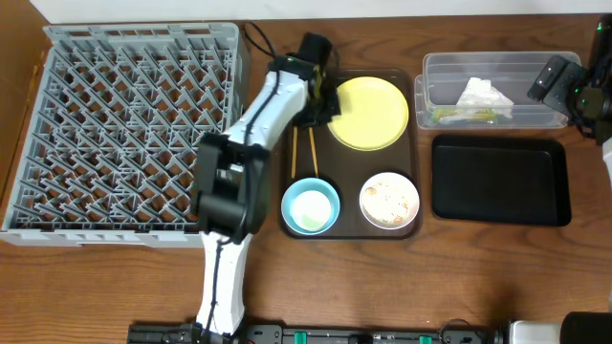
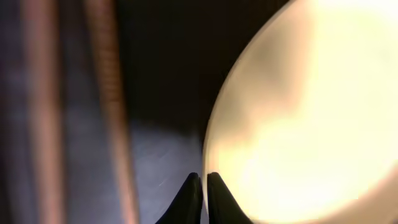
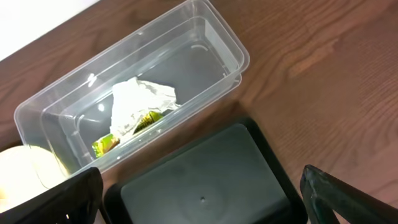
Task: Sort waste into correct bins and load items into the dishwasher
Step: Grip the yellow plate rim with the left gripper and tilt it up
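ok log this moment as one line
left end effector: shut at round yellow plate rim, grip unclear | right end effector: open by clear plastic rectangular tub holding white paper piece, small green snack wrapper

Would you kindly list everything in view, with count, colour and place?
dish rack: one, grey, table's left
serving tray: one, dark brown, centre
yellow plate: one, yellow, tray's far right
chopsticks: two, wooden, tray, left of plate
blue bowl: one, light blue, tray's near left
white bowl: one, white, tray's near right
food scraps: several, whitish, in white bowl
clear tub: one, transparent, far right
paper piece: one, white, in tub
wrapper: one, green, in tub partly under paper
black tray: one, black, near side of tub
table: one, brown wood, beneath all
left gripper: one, black, shut on plate's rim
right gripper: one, black, open near clear tub
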`<control>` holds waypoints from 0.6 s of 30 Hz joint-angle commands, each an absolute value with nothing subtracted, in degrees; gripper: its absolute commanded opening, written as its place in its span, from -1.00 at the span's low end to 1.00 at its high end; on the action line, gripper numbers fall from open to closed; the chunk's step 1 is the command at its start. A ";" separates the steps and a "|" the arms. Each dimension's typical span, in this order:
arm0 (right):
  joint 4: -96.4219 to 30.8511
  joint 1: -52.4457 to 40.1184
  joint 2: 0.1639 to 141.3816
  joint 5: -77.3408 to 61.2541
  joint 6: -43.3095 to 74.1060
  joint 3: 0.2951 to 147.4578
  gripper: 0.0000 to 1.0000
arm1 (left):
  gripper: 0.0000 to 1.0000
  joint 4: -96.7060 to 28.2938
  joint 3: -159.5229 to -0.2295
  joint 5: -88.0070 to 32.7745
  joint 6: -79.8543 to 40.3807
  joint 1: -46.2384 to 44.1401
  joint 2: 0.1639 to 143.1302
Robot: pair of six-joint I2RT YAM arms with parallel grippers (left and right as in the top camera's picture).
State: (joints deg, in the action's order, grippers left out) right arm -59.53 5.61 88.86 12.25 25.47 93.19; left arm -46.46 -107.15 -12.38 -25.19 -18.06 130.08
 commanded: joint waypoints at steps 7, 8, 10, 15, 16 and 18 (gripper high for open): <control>-59.61 6.04 88.62 12.60 26.11 93.19 0.98 | -0.85 -49.06 -107.22 -7.18 -20.80 -16.29 113.23; -59.61 6.04 88.62 12.60 26.11 93.19 0.99 | -0.85 -49.34 -107.20 -7.25 -20.84 -16.32 113.25; -59.61 6.04 88.62 12.60 26.11 93.19 0.98 | -0.67 -50.22 -107.02 -7.33 -21.52 -16.49 114.21; -59.61 6.04 88.62 12.60 26.11 93.19 0.99 | 0.05 -50.33 -106.98 -10.83 -21.69 -17.72 119.26; -59.61 6.04 88.62 12.60 26.11 93.19 0.98 | 0.14 -50.06 -106.98 -11.14 -21.69 -18.02 120.33; -59.61 6.04 88.62 12.60 26.11 93.19 0.99 | 0.27 -49.08 -106.98 -11.14 -21.69 -18.94 123.76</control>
